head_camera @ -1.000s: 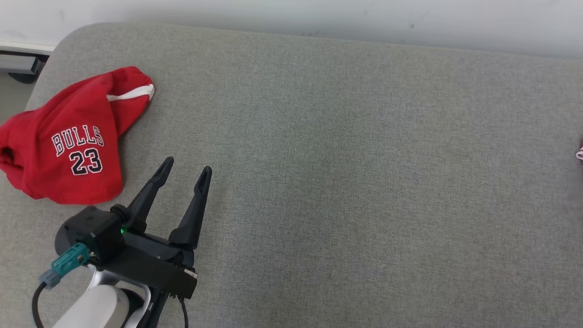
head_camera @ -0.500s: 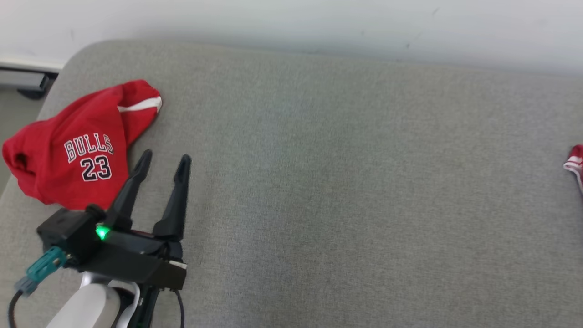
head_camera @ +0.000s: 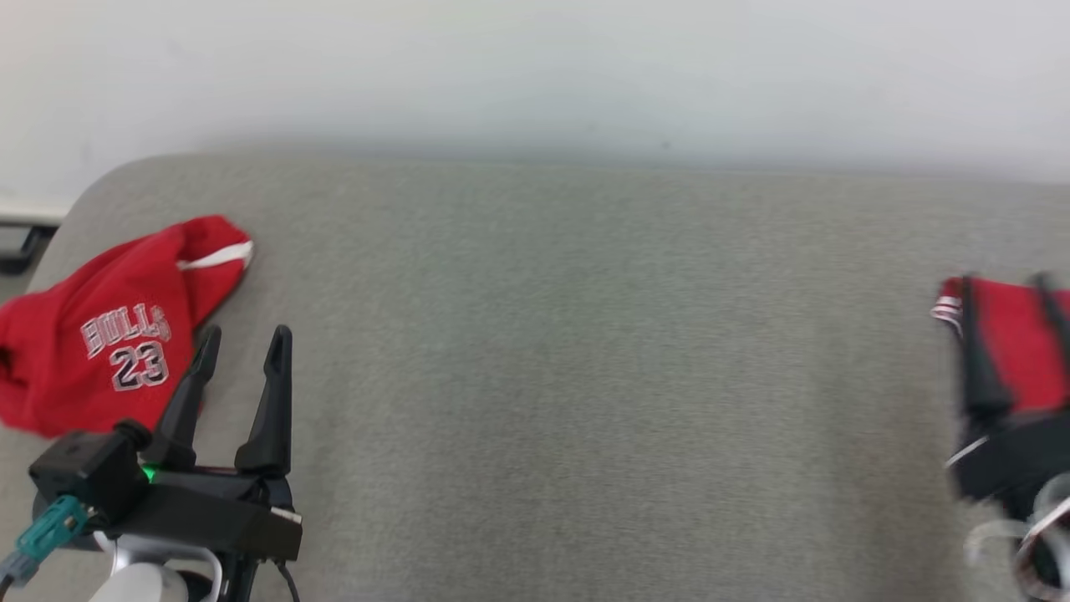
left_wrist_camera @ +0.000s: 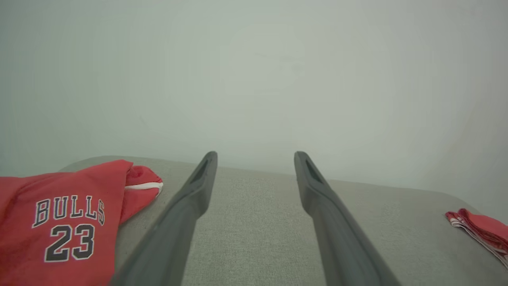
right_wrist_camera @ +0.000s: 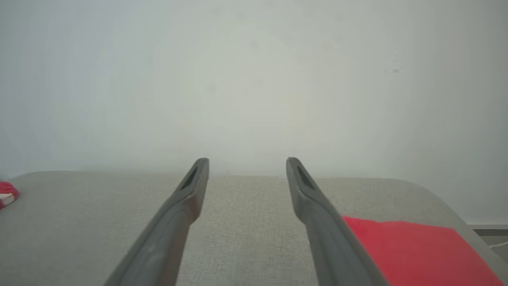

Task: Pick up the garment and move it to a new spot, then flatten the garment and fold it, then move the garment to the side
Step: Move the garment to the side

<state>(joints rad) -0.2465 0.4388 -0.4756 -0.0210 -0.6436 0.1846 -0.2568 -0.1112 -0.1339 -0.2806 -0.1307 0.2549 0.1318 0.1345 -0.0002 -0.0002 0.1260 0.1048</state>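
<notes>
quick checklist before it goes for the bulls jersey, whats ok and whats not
1. Left pincer open: ok, fingers spread apart.
2. Right pincer open: ok, fingers spread apart.
3. Both pincers empty: ok, nothing sits between either pair of fingers.
4. Bulls jersey next to the left pincer: ok, it lies just off that pincer's left finger. Contact: none.
5. Bulls jersey flat: not ok, it is crumpled on the gray surface.
6. Folded red garment apart from the Bulls jersey: ok, it lies at the opposite end, by the right pincer.
</notes>
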